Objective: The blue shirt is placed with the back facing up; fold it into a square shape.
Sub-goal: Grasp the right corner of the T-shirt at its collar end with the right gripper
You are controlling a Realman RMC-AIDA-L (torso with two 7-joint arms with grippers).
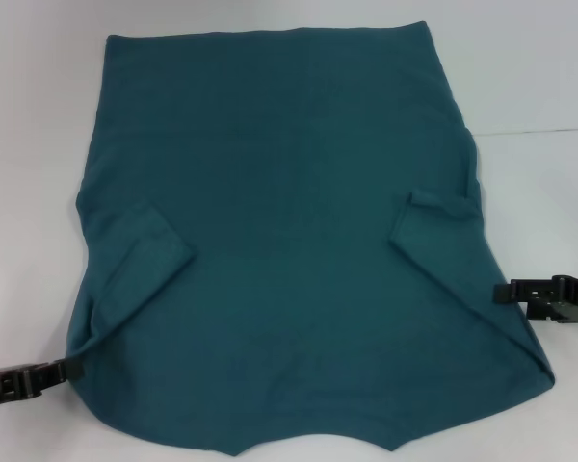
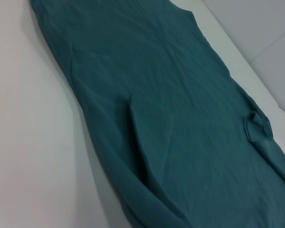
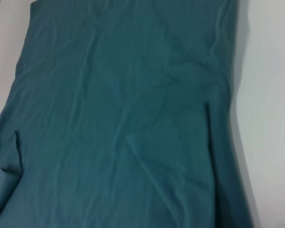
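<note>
Two grippers: both low at the shirt's near edges, one per side; set there, I judge, to take the sides for a fold
Shirt (image 1: 289,241): spread flat across the table (image 1: 549,87), filling most of the head view; both sleeves already lie turned in on the body, so the outline is near a tall panel
Left sleeve (image 1: 144,245): folded inward, lying on the cloth
Right sleeve (image 1: 433,221): folded inward likewise (a small bunch shows at its top)
Left gripper (image 1: 69,366): at the near left corner, tip touching the shirt's edge; it is clenched, though whether on the cloth I cannot tell
Right gripper (image 1: 501,293): at the right edge, just beside the cloth; whether it is released or clenched I cannot tell, grasp also unclear
Wrist views: only cloth and table; no fingers visible
Progress: sides narrowed; lengthwise folds to a square not yet made
</note>
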